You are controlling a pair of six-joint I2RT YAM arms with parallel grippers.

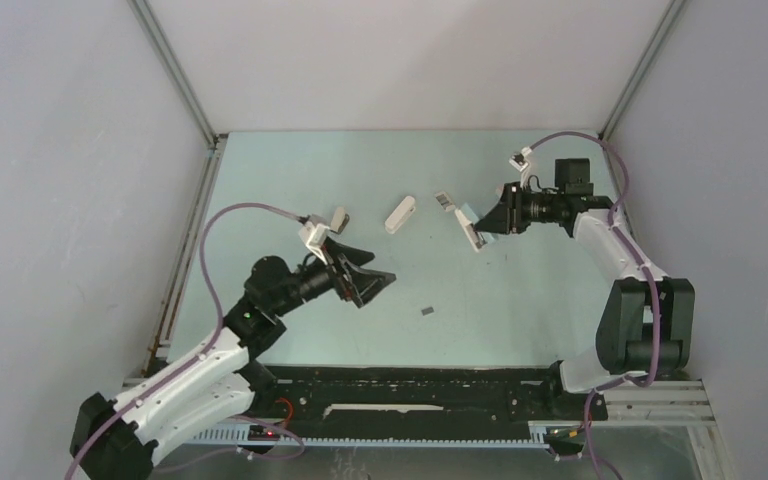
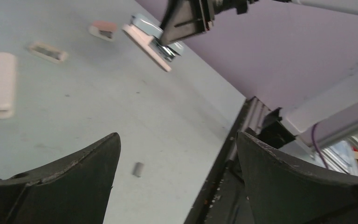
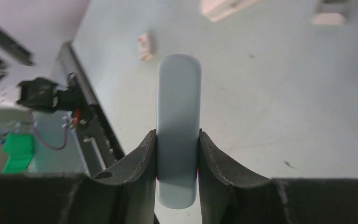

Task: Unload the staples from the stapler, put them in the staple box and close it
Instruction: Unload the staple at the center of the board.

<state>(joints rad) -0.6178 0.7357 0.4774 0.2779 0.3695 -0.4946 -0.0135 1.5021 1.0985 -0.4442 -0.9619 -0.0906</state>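
Note:
My right gripper (image 1: pixel 482 225) is shut on a light blue mini stapler (image 1: pixel 470 228) and holds it above the table just right of the middle. In the right wrist view the blue top (image 3: pixel 178 102) sits pinched between both fingers (image 3: pixel 140 158). In the left wrist view the stapler (image 2: pixel 148 39) shows a pale base angled away from the blue top, with metal between them. A tiny grey staple strip (image 1: pixel 427 312) lies on the table near the front; it also shows in the left wrist view (image 2: pixel 138 169). My left gripper (image 1: pixel 375 288) is open and empty, left of the strip (image 2: pixel 178 135).
A white mini stapler (image 1: pixel 400 213) lies mid-table, also in the left wrist view (image 2: pixel 0 84). A small white box with dark marks (image 1: pixel 444 200) lies beside it (image 2: pixel 48 51). A small pink-topped piece (image 2: pixel 103 29) lies past the box. The black front rail (image 1: pixel 410 385) borders the table.

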